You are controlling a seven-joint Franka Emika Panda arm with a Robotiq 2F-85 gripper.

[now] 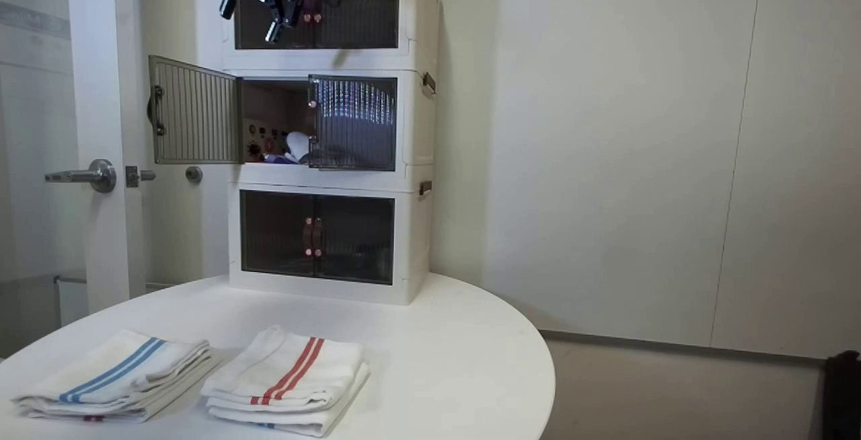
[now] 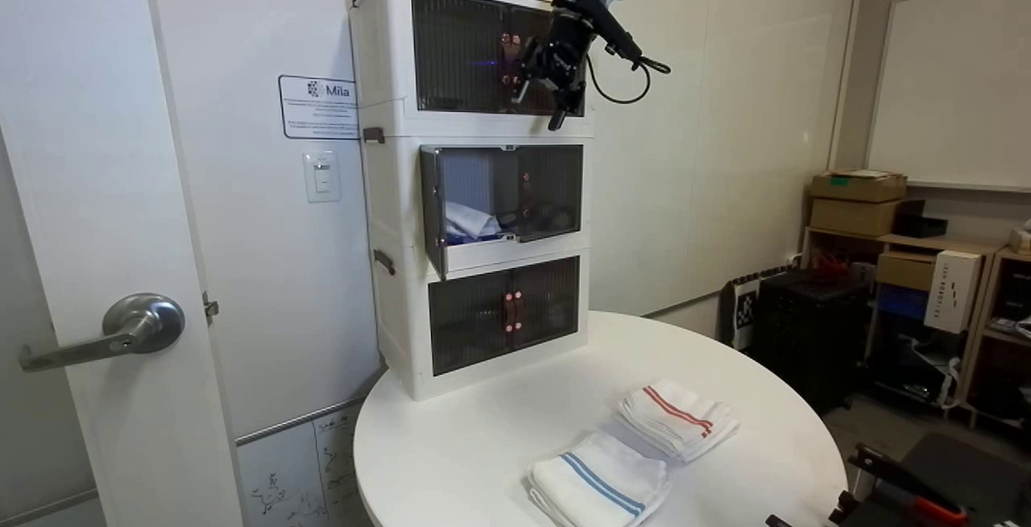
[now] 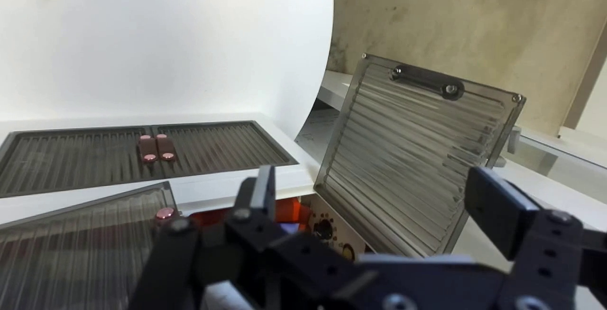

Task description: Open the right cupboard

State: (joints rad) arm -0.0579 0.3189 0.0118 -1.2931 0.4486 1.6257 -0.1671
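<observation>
The middle cupboard of a white stack has two ribbed, smoky clear doors. Its right door (image 1: 355, 124) stands slightly ajar, with its free edge a little out from the frame; it also shows in an exterior view (image 2: 552, 192) and at lower left in the wrist view (image 3: 80, 253). The left door (image 1: 198, 114) is swung wide open, and also shows in the wrist view (image 3: 403, 149). My gripper (image 1: 249, 21) is open and empty, in front of the top cupboard and above the middle doors. It also shows in an exterior view (image 2: 538, 105) and the wrist view (image 3: 377, 201), touching neither door.
The top cupboard (image 2: 459, 51) and bottom cupboard (image 1: 276, 235) have closed doors. A panel with knobs and a white item (image 1: 296, 146) are inside the middle cupboard. Blue-striped (image 1: 114, 373) and red-striped (image 1: 289, 373) folded towels lie on the round white table (image 1: 457, 373).
</observation>
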